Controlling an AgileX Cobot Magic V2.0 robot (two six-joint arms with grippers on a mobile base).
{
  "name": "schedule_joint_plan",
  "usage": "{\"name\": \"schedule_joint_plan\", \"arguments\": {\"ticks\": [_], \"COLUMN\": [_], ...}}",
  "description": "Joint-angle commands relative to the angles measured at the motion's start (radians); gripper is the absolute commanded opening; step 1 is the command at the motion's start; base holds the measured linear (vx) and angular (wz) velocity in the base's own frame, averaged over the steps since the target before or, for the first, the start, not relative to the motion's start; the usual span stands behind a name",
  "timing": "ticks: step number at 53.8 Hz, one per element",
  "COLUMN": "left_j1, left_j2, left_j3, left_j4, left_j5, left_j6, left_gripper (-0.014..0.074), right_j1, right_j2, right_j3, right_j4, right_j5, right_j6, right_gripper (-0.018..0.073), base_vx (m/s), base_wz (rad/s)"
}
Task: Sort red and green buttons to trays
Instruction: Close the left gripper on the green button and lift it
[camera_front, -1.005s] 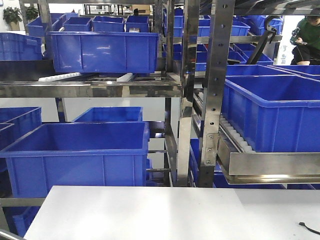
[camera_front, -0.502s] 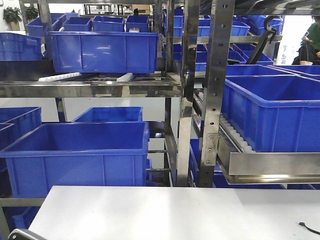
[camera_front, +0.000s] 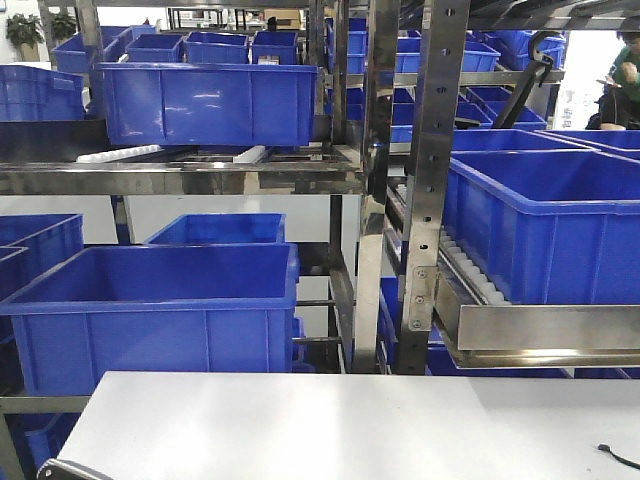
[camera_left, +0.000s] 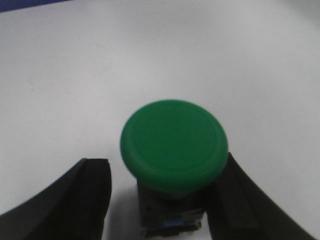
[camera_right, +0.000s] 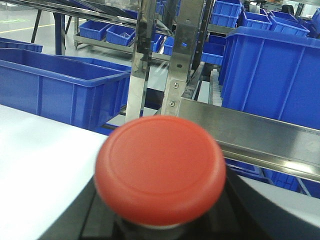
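Green button (camera_left: 174, 145) is seen between the fingers (camera_left: 75, 200) of the left pincer (camera_left: 164, 167), cap up, dark boxy body below the cap. One finger is set against the cap's rim. The other is parted from the body by a strip of white surface (camera_left: 150, 55), so the left pincer is read as open around the button, not clamped. Whether the body's foot rests on the surface cannot be told; it is cut off by the frame edge.

Red button (camera_right: 160, 167) is seen in the right pincer (camera_right: 162, 212), cap turned toward the wrist camera and blurred. Dark fingers (camera_right: 255, 210) are pressed close under the cap on both sides, so the right pincer is read as closed on the red button. The body is hidden by the cap. White surface (camera_right: 40, 165) lies beside and beyond this pincer, on one side.

Past the right pincer, a steel rack (camera_right: 175, 55) is seen with blue crates (camera_right: 65, 90) on its shelves.

In the front view, the surface (camera_front: 330, 420) is shown in the foreground, with the rack (camera_front: 435, 150) and a large blue crate (camera_front: 150, 300) behind it. A thin black cable (camera_front: 620, 455) lies at the right edge of the view. A small metal part (camera_front: 70, 468) shows at the bottom edge; what it is cannot be told. A person (camera_front: 620, 90) is partly seen far back.
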Motion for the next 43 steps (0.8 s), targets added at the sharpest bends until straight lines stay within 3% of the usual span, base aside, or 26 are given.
{"name": "schedule_joint_plan", "arguments": {"ticks": [1,17,25,31,38,43], "left_j1": [-0.005,-0.005,-0.005,-0.005,-0.005,-0.005], "left_j2": [-0.02,-0.043,-0.149,-0.28,-0.472,-0.598], "left_j3": [-0.014,-0.014,-0.014,-0.014,-0.028,-0.077], "left_j4": [-0.009,-0.003,0.002,0.002,0.009,0.098], "left_j5": [-0.077,-0.113,-0.067,0.028,0.248,0.498], "left_j6": [-0.013,-0.013,-0.021,-0.022,-0.103,-0.2], "left_gripper": [0.0416,-0.0008,-0.0005,-0.0003,-0.0002,-0.0001], "right_j1": [-0.002,-0.002,-0.002,-0.002,-0.002,-0.002], "right_j2": [0.002,0.002,0.002,0.002,0.002,0.002], "right_j3": [-0.031,-0.031,-0.031,-0.031,-0.031,-0.031], "right_j4": [0.02,0.02,0.02,0.02,0.02,0.02], "right_j5": [0.003,0.003,0.003,0.003,0.003,0.003], "right_j6": [0.001,0.001,0.001,0.001,0.001,0.001], "right_gripper": [-0.0009,-0.0009,-0.0009,-0.0009,-0.0009,-0.0009], "base_vx": [0.0,0.0,0.0,0.0,0.0,0.0], "base_wz": [0.0,0.0,0.0,0.0,0.0,0.0]}}
